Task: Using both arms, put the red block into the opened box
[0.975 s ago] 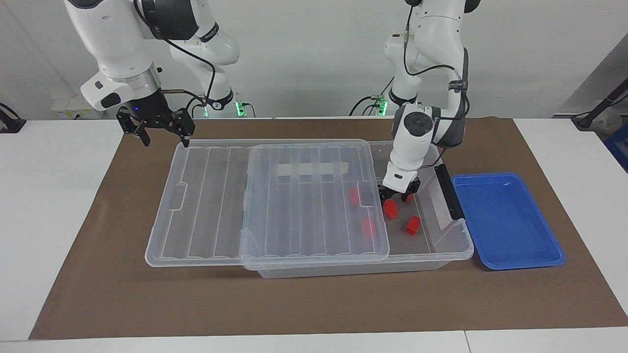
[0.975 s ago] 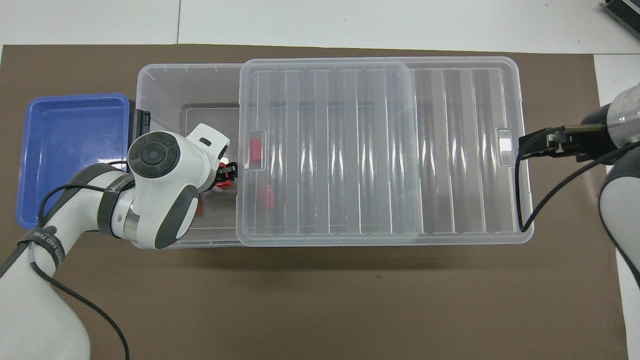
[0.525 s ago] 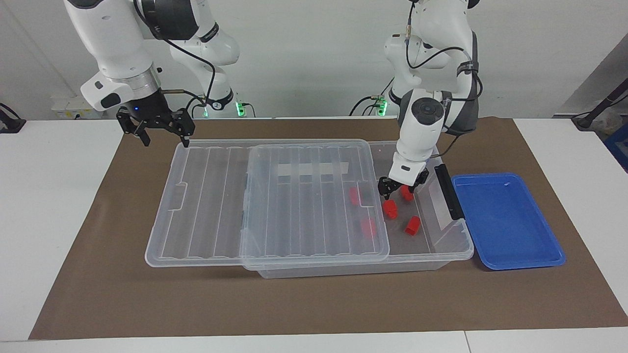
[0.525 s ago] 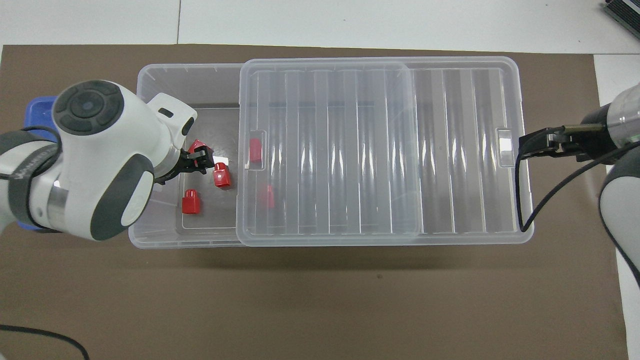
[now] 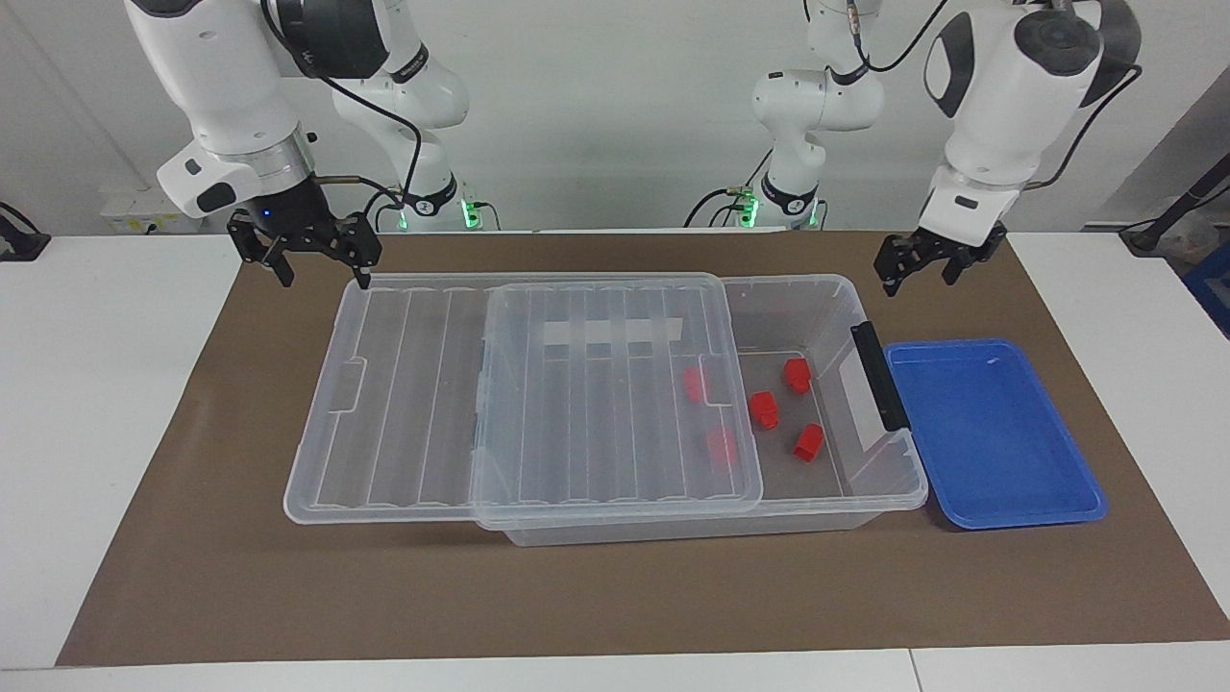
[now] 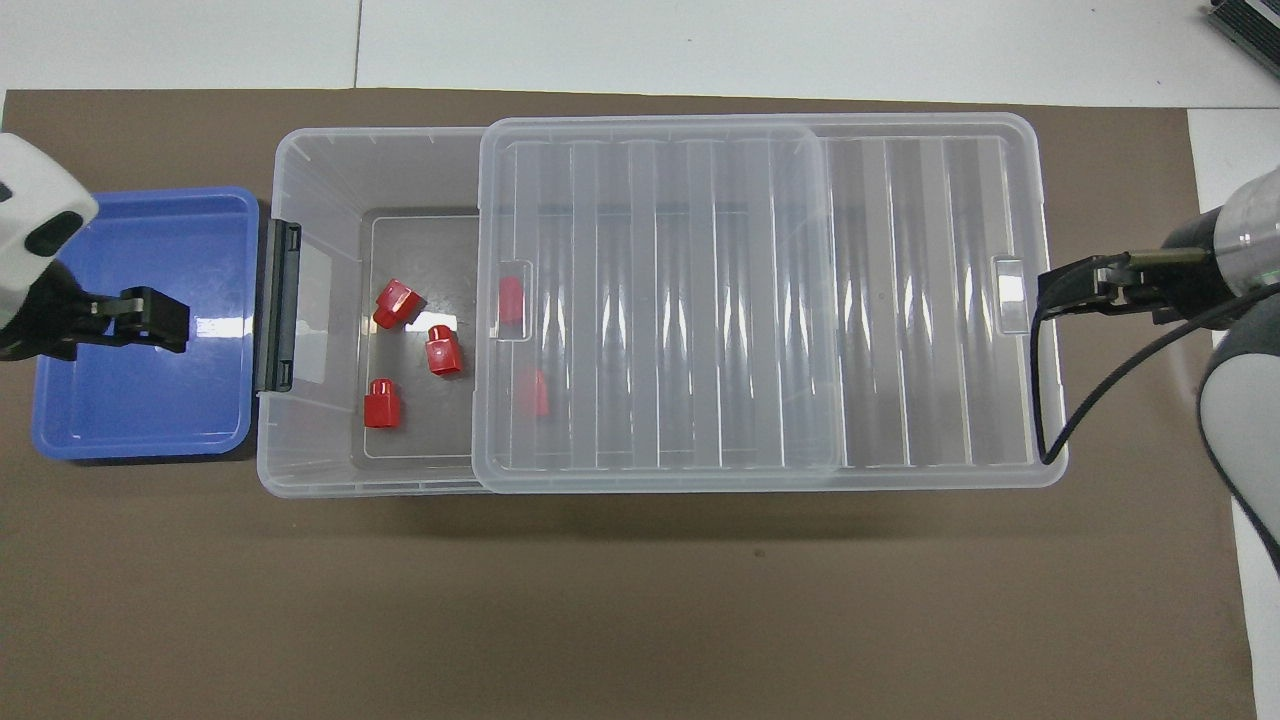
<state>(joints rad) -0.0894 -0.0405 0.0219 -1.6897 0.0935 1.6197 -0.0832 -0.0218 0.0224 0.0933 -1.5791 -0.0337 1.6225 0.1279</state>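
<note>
The clear box (image 5: 692, 527) (image 6: 320, 170) lies on the mat, its ribbed lid (image 5: 404, 404) (image 6: 900, 300) slid toward the right arm's end, which leaves the handle end uncovered. Three red blocks sit on the bare floor there: one (image 5: 795, 375) (image 6: 380, 402), a second (image 5: 764, 408) (image 6: 443, 350) and a tilted third (image 5: 807, 440) (image 6: 398, 303). Two more (image 5: 694, 383) (image 5: 721, 445) show through the lid. My left gripper (image 5: 918, 269) (image 6: 170, 322) hangs open and empty, high over the blue tray. The right gripper (image 5: 325, 274) (image 6: 1045, 290) waits open beside the lid's end.
A shallow blue tray (image 5: 990, 432) (image 6: 140, 400) lies against the box's black handle (image 5: 874, 375) (image 6: 277, 305), toward the left arm's end. A brown mat (image 5: 615, 596) covers the table under everything.
My left gripper has risen out of the box, away from the red blocks, and swung over the blue tray. The blocks lie still. The right arm has not moved.
</note>
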